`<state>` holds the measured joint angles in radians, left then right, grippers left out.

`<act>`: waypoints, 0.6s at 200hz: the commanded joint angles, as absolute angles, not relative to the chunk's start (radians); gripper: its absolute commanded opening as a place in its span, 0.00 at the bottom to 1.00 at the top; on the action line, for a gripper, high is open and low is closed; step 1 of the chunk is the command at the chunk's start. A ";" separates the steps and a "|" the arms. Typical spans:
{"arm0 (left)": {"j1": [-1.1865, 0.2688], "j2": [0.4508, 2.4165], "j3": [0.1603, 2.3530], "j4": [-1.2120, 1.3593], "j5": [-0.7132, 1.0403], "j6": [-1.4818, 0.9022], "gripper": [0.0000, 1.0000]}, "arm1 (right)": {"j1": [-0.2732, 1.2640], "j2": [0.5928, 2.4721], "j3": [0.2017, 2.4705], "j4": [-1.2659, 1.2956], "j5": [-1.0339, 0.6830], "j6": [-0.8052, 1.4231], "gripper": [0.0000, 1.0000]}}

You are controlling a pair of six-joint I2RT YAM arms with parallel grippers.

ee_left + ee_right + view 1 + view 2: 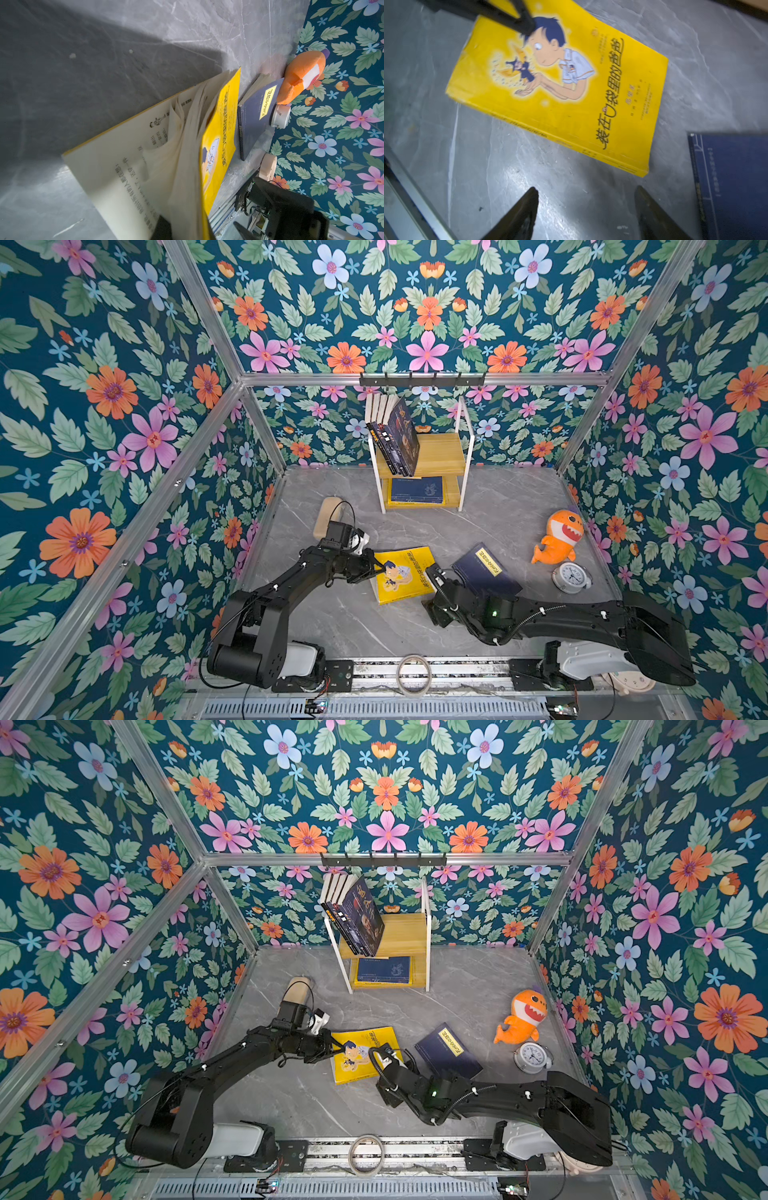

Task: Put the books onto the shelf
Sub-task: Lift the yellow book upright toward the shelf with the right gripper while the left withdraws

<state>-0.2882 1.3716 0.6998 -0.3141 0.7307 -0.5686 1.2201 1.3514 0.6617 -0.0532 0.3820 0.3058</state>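
**Risk.** The left pincer is closed on the open edge of the yellow book, not on its spine. In the left wrist view the pages are seen fanned apart, with a printed inner page exposed under them. It is judged that only the cover and some of the pages may be caught. If a lift is made from this hold, the book could fall open and the loose part could sag to the worktop. Pages could be creased or torn, or the book dropped short of the shelf, which stands well beyond the left pincer. A splayed book would also be hard to slot in beside the standing books.

**Left pincer.** The jaws are almost closed on the yellow book's edge, near the cartoon boy's head. How many pages are held cannot be told.

**Right pincer**. The jaws are set wide apart, and nothing is held or touched. It hangs over bare worktop just off the yellow book's spine corner. The navy book lies flat near its other side. With both pincers near one book, a clash is possible.
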 commanded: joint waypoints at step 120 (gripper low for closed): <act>-0.283 1.366 0.705 -0.295 0.756 -0.572 0.04 | 1.265 1.742 0.684 0.482 0.582 -0.373 0.31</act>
<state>-0.2878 1.3842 0.7033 -0.3111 0.7376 -0.5663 1.2655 1.7252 0.6838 0.3489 0.5751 -0.3050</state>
